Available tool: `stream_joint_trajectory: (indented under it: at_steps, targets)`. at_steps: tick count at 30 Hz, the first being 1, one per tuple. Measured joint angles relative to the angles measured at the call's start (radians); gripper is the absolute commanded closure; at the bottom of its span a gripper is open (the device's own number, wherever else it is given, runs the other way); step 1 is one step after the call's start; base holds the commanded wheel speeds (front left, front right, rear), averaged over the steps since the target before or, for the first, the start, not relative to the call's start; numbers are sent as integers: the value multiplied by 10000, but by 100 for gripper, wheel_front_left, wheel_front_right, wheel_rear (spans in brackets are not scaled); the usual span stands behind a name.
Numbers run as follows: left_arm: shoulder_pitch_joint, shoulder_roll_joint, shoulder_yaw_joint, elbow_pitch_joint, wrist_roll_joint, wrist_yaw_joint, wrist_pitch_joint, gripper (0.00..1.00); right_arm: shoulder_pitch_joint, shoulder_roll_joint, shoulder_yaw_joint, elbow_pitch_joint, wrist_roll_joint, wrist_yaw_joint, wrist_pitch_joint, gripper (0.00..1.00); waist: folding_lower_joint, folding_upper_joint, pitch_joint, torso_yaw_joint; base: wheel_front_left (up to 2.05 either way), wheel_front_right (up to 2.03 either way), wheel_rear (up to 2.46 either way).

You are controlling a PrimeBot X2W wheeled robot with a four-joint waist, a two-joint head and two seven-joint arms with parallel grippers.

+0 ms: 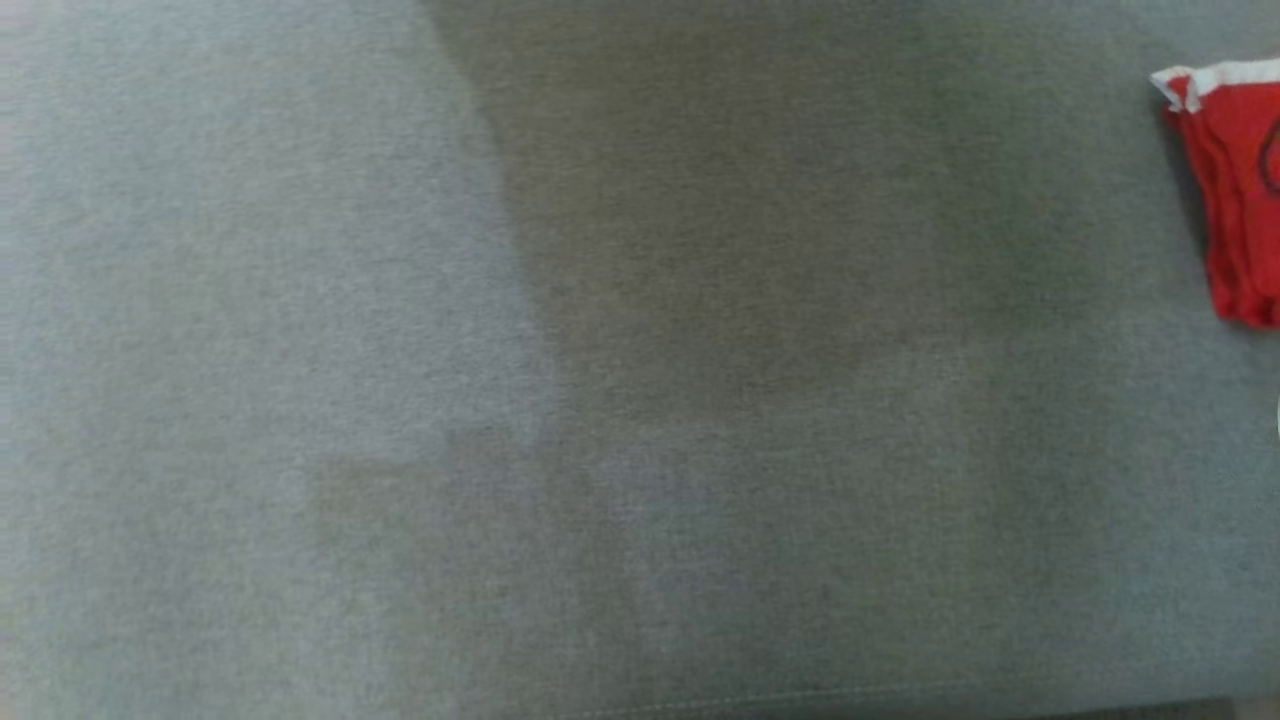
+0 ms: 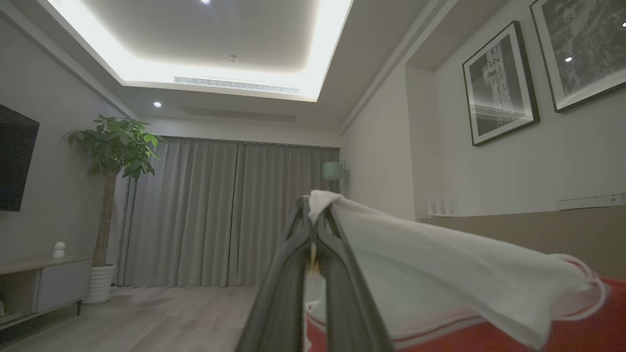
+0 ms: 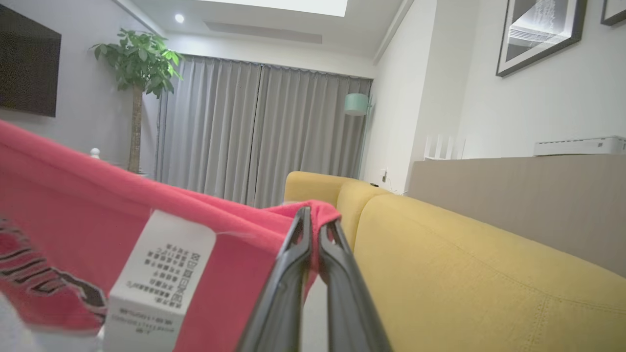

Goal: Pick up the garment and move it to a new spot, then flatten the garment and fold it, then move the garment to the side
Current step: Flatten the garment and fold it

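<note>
The garment (image 1: 1238,190) is red with a white band, and a separate folded red garment shows at the right edge of the head view over the grey fabric surface (image 1: 600,400). In the left wrist view my left gripper (image 2: 315,215) is shut on the garment's white band (image 2: 440,264), which drapes off to the right with red cloth below. In the right wrist view my right gripper (image 3: 318,227) is shut on a red edge of the garment (image 3: 146,195); a white care label (image 3: 159,283) hangs from the cloth at the lower left.
A yellow sofa (image 3: 464,274) lies close to the right of my right gripper. Behind are grey curtains (image 2: 220,210), a potted tree (image 2: 110,195), a low cabinet (image 2: 44,283) and framed pictures (image 2: 499,83) on the wall.
</note>
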State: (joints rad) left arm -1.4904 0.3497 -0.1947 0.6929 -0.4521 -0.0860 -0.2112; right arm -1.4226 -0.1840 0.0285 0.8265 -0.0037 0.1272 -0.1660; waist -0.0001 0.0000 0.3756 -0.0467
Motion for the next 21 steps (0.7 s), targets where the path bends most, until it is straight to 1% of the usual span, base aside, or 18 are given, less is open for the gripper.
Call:
stream_joint_trajectory:
  at_steps: [3,5,9,12,15,18,21]
  targets:
    - [191,-217,-372,591,48,-211,-207,100,112,-69,27,955,-167,0,-324,100,1,0,-61,185,0,0,0]
    - [680,-389,-627,777,48,-299,-339,100,432,-163,119,1459,-169,0,-466,100,0,0,-120,315,0,0,0]
    - [2420,-585,-1035,782,46,-389,-430,100,1682,-360,174,2366,-54,0,-639,100,1,0,-343,520,0,0,0]
    - [4005,-658,-1329,343,58,-466,-441,100,2638,-554,359,2855,102,0,-665,100,0,0,-567,639,0,0,0]
    - [5575,-616,-1707,-228,274,-466,-441,100,3423,-706,884,3352,236,0,-667,100,0,0,-873,727,0,0,0]
    - [7101,-416,-2228,-679,412,-466,-441,100,4115,-809,1609,3868,520,0,-150,100,0,0,-1253,798,0,0,0]
    - [8484,-61,-2761,-1028,401,-466,-441,100,4741,-825,2431,4146,894,0,431,100,-1,0,-1678,842,0,0,0]
